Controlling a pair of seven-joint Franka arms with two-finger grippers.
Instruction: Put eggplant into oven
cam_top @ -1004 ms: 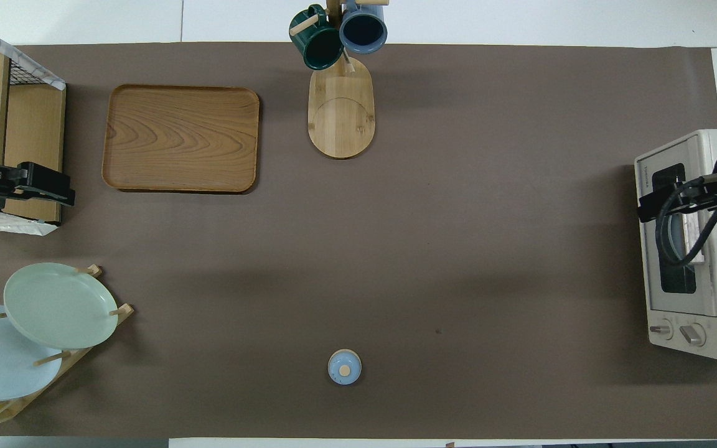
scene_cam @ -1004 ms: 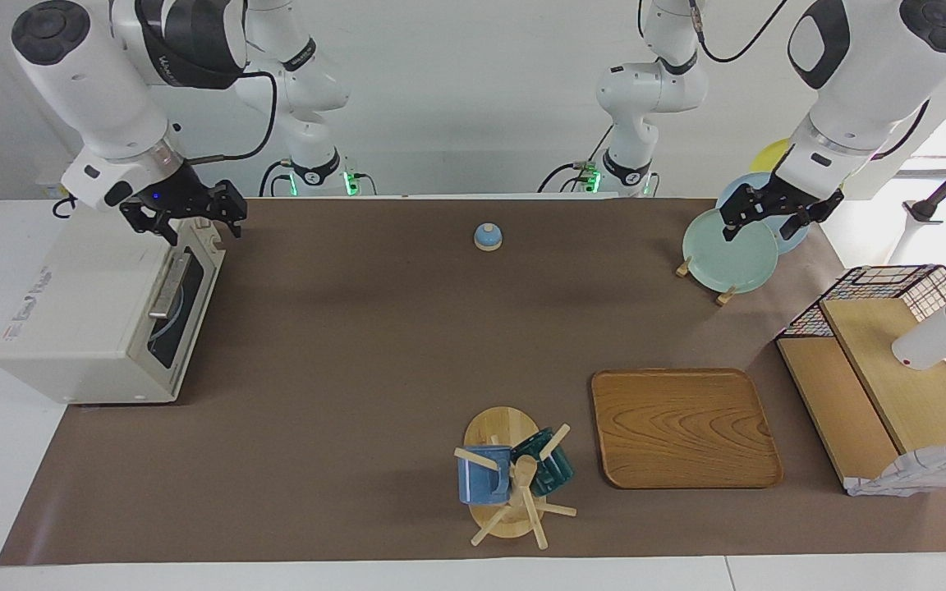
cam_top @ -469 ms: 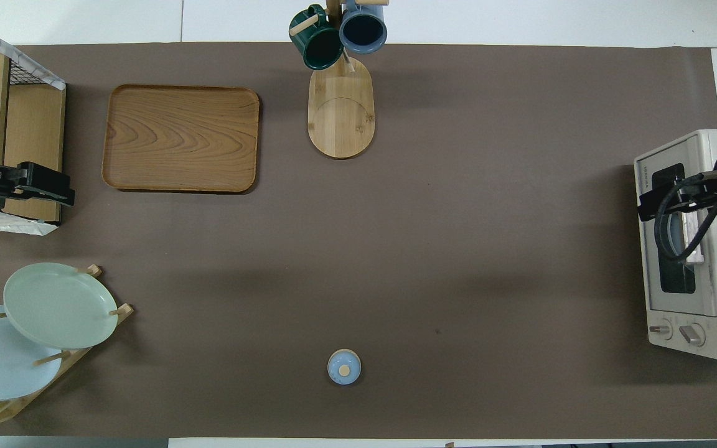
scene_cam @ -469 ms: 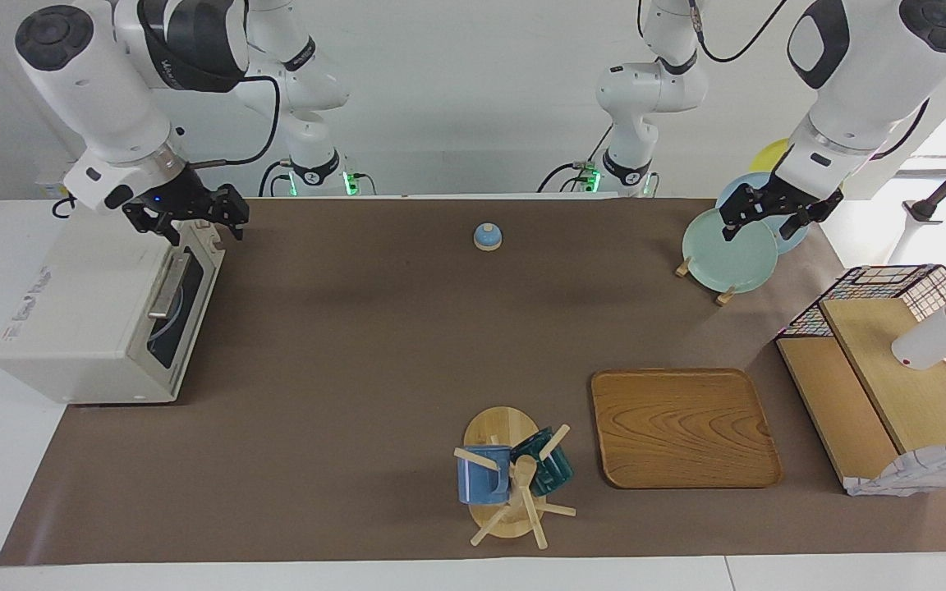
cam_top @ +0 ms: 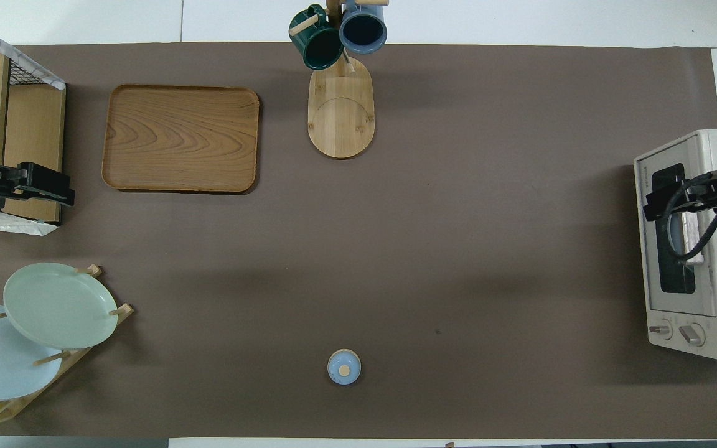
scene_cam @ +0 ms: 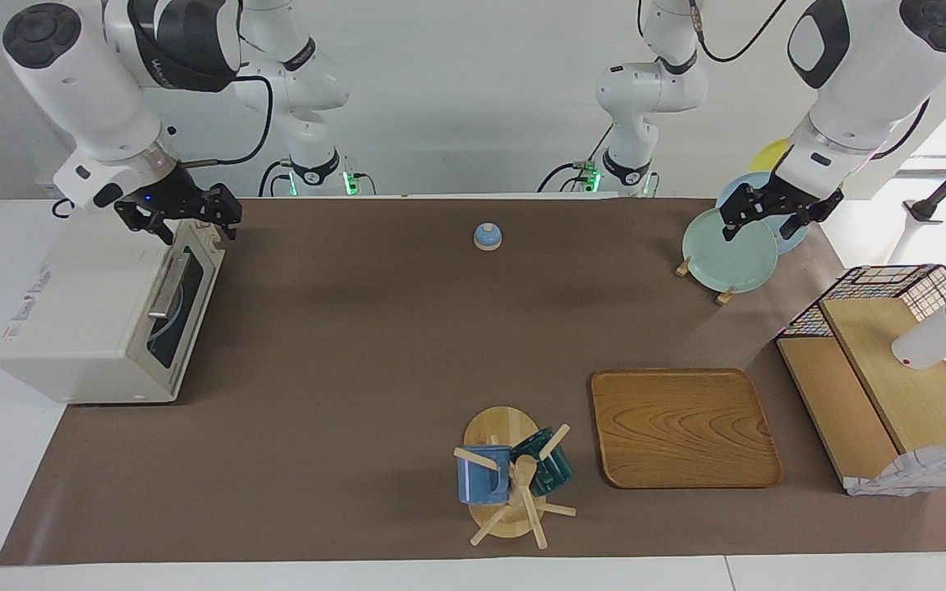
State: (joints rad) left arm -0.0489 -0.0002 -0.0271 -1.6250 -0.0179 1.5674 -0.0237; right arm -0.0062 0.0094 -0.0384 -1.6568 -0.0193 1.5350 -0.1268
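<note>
Nearest the robots, the right gripper hangs over the oven's top corner at the robots' edge of the counter. Its fingers are spread wide and hold nothing. The left gripper waits beside the green plate, which leans in a rack at the left arm's near corner, and it too is spread and empty. Between them, by the near edge, sits a small blue dome with a wooden knob. The oven stands at the right arm's end, partly off the brown mat, with its glass door closed and facing the middle of the counter. The eggplant shows in neither view. Farther out lie a wooden tray and, toward the left arm's end, a wire-sided wooden shelf. A mug stand with two mugs stands at the far edge.
</note>
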